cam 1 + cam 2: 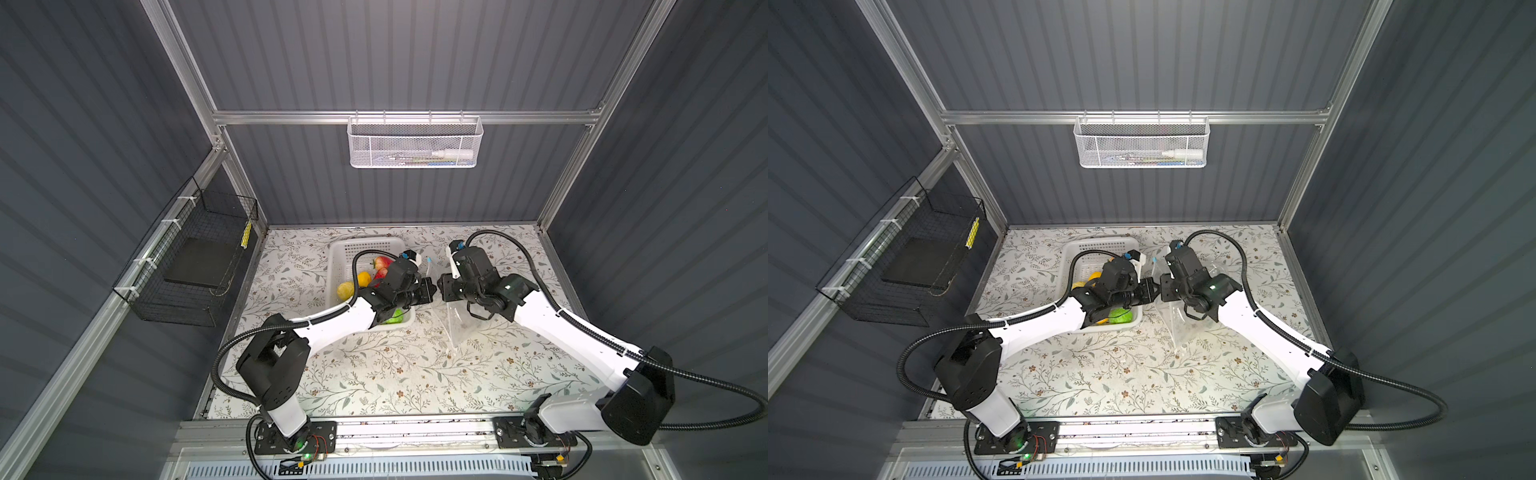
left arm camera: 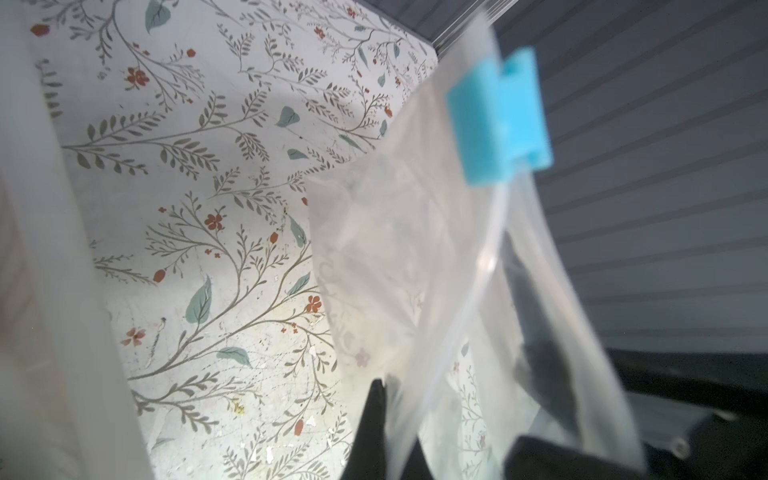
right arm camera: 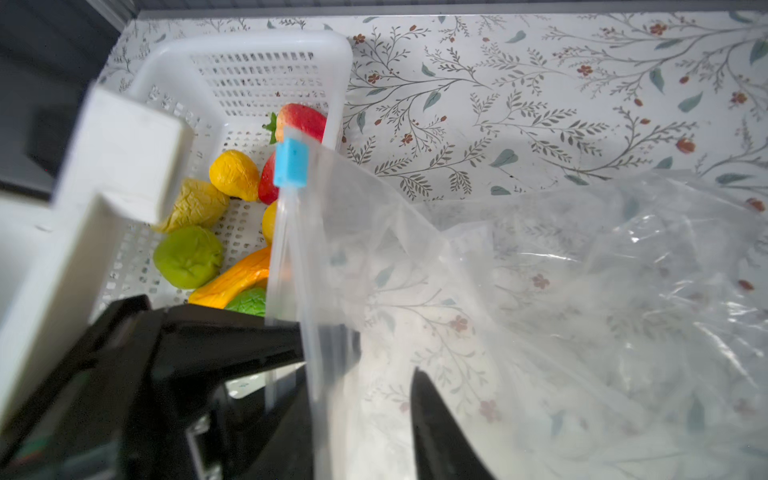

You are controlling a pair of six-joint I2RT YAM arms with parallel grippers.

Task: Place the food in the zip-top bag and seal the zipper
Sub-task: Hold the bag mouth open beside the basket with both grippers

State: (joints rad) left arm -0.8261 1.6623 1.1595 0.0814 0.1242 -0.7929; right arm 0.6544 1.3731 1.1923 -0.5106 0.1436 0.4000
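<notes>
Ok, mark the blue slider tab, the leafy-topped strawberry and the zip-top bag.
blue slider tab (image 3: pixel 291 162): right wrist view, middle of its face.
strawberry (image 3: pixel 303 118): right wrist view, its red body.
zip-top bag (image 3: pixel 540 291): right wrist view, its clear side panel.

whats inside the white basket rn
The white basket holds toy food: a strawberry, yellow lemons, a round green fruit, an orange gourd. The edge of the zip-top bag and the left gripper cover the rest, hiding the count.
</notes>
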